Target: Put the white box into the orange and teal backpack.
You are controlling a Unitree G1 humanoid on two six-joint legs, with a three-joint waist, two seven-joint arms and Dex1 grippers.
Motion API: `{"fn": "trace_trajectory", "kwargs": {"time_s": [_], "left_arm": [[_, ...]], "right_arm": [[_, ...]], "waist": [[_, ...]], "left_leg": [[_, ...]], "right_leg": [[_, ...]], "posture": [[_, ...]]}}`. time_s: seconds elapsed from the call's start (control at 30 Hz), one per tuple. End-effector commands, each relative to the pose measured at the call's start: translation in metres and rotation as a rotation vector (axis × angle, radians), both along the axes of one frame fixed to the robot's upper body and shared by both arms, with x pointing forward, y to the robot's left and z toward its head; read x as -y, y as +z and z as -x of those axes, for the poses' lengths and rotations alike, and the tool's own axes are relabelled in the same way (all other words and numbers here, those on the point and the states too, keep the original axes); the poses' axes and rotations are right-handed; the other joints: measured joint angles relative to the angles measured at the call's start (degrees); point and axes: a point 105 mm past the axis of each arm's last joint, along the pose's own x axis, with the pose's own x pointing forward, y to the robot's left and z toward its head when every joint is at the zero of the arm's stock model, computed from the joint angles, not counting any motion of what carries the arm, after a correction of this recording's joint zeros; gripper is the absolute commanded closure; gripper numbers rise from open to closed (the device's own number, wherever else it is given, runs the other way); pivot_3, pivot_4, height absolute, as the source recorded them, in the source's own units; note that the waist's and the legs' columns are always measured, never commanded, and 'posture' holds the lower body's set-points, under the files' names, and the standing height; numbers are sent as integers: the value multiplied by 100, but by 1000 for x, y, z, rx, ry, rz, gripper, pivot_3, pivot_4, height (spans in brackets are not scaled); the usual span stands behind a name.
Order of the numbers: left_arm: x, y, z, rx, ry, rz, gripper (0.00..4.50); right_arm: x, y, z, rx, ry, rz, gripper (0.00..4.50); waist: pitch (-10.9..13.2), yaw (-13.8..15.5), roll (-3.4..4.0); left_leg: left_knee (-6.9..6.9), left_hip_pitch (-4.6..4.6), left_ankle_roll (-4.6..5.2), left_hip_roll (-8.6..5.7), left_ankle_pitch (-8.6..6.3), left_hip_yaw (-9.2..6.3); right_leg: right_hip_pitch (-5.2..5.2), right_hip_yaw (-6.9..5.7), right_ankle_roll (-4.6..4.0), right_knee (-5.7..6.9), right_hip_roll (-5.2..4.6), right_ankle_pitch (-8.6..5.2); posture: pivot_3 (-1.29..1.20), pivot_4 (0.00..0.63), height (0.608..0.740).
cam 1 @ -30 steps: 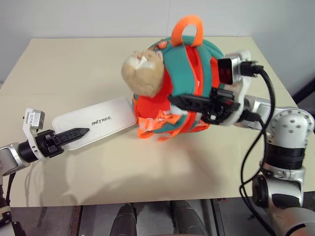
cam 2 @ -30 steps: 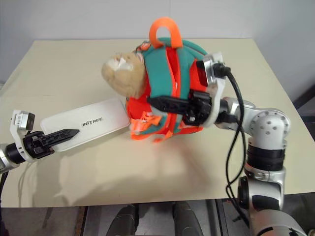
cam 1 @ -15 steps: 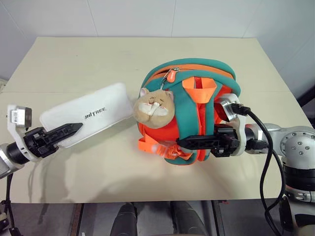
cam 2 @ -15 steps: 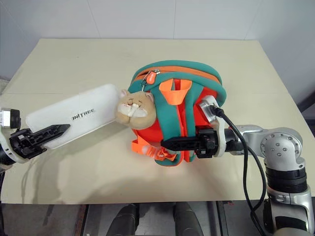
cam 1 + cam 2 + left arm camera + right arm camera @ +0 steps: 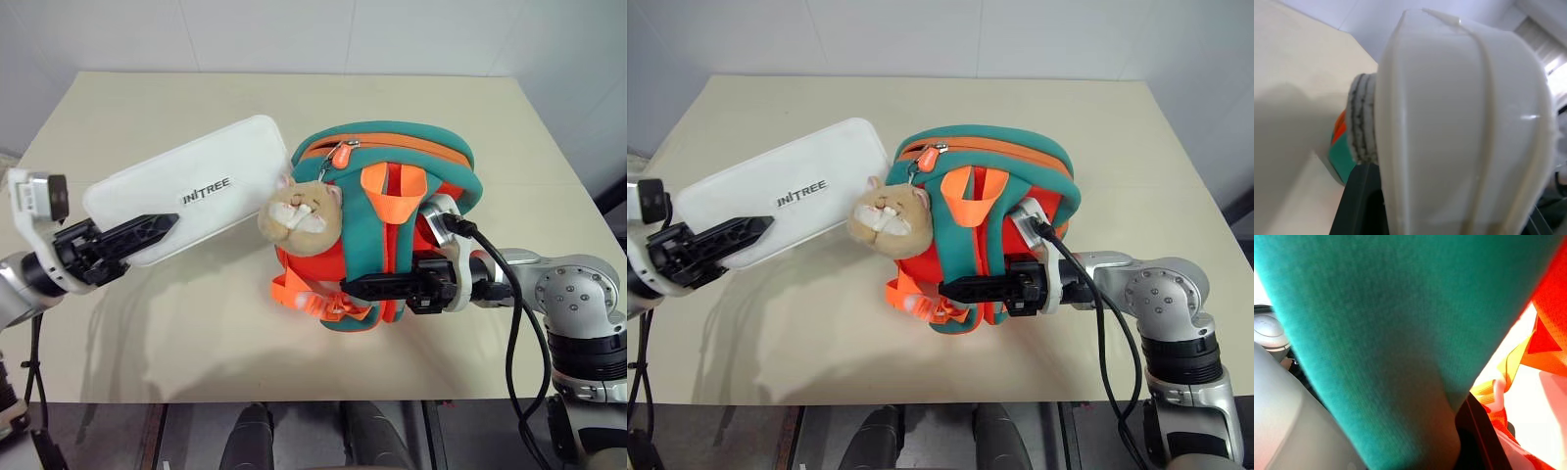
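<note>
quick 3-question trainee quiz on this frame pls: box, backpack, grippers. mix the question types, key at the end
1. True or false: the flat white plastic box with dark lettering is already inside the rounded orange and teal backpack.
2. Which gripper holds the white box? A) left gripper B) right gripper C) neither
3. Fill in: the small tan plush animal hangs on the side of the backpack facing the ____ box.

Key:
1. False. The box is outside, held up beside the backpack, and the zip along the top looks closed.
2. A. The right gripper is shut on a teal strap of the backpack.
3. white
</note>
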Motion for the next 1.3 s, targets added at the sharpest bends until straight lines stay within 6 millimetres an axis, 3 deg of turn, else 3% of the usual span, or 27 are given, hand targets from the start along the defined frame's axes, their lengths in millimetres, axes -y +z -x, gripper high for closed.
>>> {"fn": "trace_trajectory", "kwargs": {"time_s": [0.03,0.37,0.6,0.8,1.1,1.3], "left_arm": [[11,5,-8,73,-46,-26,3180],[25,-5,-37,261,-44,-229,3180],[21,-10,-56,424,-45,-435,3180],[28,-7,-55,482,-185,-502,3180],[34,25,-45,502,-385,-504,3180],[46,24,-46,492,-460,-567,3180]], "right_arm": [[-4,2,8,25,33,-14,4451],[-4,0,13,36,13,-19,4451],[-5,0,13,45,-3,-27,4451],[-6,-1,13,47,-3,-32,4451],[-6,-2,14,46,4,-30,4451],[-7,-3,14,42,9,-29,4451]], "waist": [[0,8,0],[-1,17,-1],[-1,69,-2],[-1,110,-2],[-1,109,-2],[-1,67,-1]], "left_leg": [[0,0,0,0,0,0],[0,0,3,-1,-2,-1],[10,1,3,-1,-2,-1],[9,0,4,-1,-2,-2],[7,-4,5,0,-3,-5],[7,-5,6,1,-3,-7]], "right_leg": [[1,0,1,-2,0,1],[8,-1,5,-11,0,3],[15,-2,10,-11,0,6],[14,-3,10,-10,2,6],[10,-5,10,-7,5,5],[9,-5,11,-5,5,4]], "posture": [[0,150,740],[0,150,740],[0,150,740],[0,150,740],[0,150,740],[0,150,740]]}}
